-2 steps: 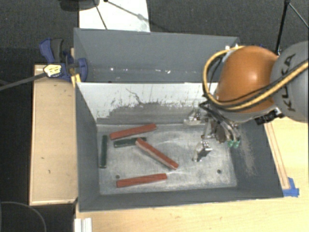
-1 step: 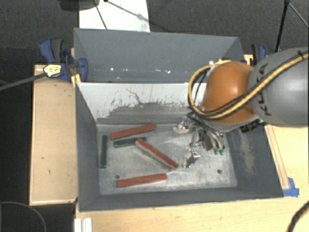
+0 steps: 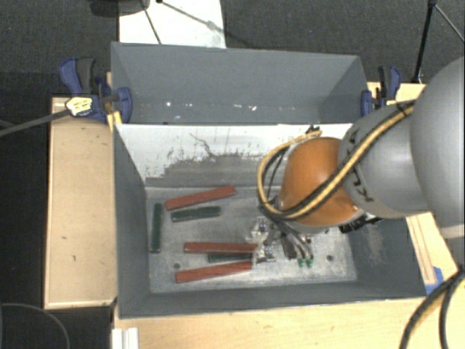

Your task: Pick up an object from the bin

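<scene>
**Gripper low at a red stick's end**

The gripper [image 3: 273,247] sits low on the floor of the bin [image 3: 131,217], just toward 4 o'clock from centre. It is at the right end of the middle red stick [image 3: 216,247], with a dark stick [image 3: 227,257] just beneath. The orange wrist cover [image 3: 314,180] (cables looped over it) hides the tool's upper part, so whether it is spread or pressed together cannot be told. A lower red stick [image 3: 214,271] lies at 7 o'clock. An upper red stick [image 3: 202,197] lies at 10 o'clock, well apart.
</scene>
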Available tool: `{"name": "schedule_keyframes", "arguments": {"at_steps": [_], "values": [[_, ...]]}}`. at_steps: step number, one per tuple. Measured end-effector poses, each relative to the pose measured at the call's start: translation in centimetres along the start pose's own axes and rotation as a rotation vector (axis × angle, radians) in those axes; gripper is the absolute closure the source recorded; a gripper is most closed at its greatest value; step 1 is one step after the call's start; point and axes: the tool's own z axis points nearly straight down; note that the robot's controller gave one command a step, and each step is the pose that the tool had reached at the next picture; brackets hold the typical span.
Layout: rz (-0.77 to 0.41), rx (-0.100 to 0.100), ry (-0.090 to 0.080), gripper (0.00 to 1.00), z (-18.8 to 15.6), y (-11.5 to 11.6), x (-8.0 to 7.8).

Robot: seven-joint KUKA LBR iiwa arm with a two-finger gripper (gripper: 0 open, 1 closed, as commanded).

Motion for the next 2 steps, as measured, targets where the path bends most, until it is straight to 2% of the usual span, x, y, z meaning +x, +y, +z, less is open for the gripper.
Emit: {"name": "schedule_keyframes", "arguments": {"at_steps": [1,2], "values": [[0.0,0.0,0.0,1.0,0.0,0.0,0.0],[0.028,0.001,0.0,1.0,-13.7,-1.4,1.4]]}}
